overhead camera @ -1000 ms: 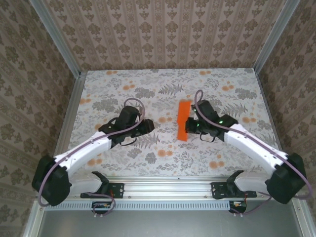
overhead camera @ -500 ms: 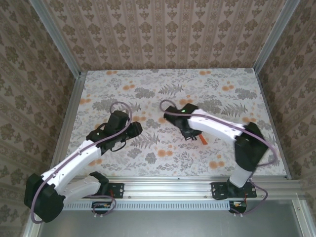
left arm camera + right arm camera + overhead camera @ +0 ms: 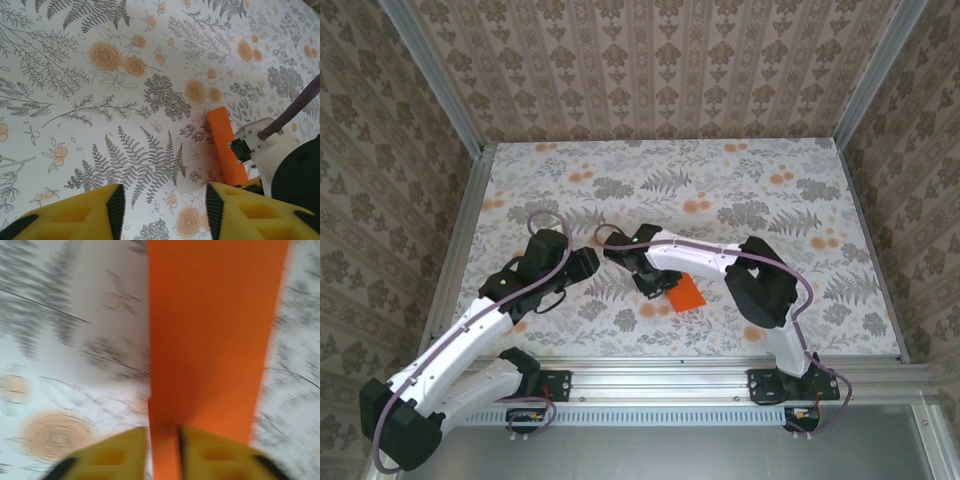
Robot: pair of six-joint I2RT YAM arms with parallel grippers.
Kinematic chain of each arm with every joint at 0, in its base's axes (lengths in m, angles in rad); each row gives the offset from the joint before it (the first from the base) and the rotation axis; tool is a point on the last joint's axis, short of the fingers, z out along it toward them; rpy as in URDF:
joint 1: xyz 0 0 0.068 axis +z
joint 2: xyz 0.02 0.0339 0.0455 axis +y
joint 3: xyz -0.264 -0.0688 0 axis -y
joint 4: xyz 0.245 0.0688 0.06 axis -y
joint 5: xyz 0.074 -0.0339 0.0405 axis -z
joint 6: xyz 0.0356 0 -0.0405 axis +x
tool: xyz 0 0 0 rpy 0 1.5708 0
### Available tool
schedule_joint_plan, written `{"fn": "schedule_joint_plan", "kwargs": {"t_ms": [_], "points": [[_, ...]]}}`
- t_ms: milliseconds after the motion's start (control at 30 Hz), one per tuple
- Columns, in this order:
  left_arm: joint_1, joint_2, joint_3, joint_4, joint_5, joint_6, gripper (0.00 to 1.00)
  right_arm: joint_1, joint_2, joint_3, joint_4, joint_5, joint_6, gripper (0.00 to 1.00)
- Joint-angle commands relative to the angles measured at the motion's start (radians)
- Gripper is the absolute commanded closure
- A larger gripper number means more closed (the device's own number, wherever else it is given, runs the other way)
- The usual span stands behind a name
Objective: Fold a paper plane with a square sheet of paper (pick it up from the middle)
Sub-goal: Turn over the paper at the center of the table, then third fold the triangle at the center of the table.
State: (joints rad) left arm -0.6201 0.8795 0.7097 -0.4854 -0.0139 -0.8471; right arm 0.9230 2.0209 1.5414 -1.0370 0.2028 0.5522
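As I read the scene from the left, the left gripper (image 3: 582,262) stood to the left of the orange paper (image 3: 686,293), near it but not touching, well above the table (image 3: 770,190). Its jaws were released and nothing was between them.

Next came the right gripper (image 3: 648,283), just at the left end of the paper. In its wrist view the jaws stood a narrow way apart and one long edge of the paper ran into the gap, so I judged the grip loose. Whether the pads touched the paper, I could not tell.

The paper itself lay flat as a narrow folded strip. I judged the step to be setting the strip down for the next fold. To do it well, I would open the right jaws fully, rise straight up from the paper so that it does not drag or spring open, and only then bring the left gripper onto it.
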Motion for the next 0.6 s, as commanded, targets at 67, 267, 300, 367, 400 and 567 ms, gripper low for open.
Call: {"fn": "schedule_joint_plan", "kwargs": {"t_ms": [67,267,300,367,400,567], "points": [[0.004,0.070,-0.018,0.075,0.104,0.015,0.43,-0.132,-0.372,-0.289,0.287,-0.255,0.000,0.46],[-0.065,0.291,0.067,0.124,0.197,0.046,0.45,-0.342,-0.565,-0.554,0.458,-0.390,-0.020,0.43],[-0.083,0.330,0.085,0.128,0.202,0.050,0.45,-0.376,-0.574,-0.580,0.480,-0.427,-0.028,0.43],[-0.116,0.418,0.123,0.144,0.229,0.048,0.45,-0.440,-0.581,-0.628,0.536,-0.494,-0.041,0.44],[-0.126,0.462,0.140,0.149,0.237,0.045,0.46,-0.463,-0.575,-0.641,0.552,-0.515,-0.044,0.44],[-0.177,0.654,0.219,0.191,0.271,0.014,0.48,-0.521,-0.530,-0.699,0.642,-0.598,-0.057,0.46]]}}
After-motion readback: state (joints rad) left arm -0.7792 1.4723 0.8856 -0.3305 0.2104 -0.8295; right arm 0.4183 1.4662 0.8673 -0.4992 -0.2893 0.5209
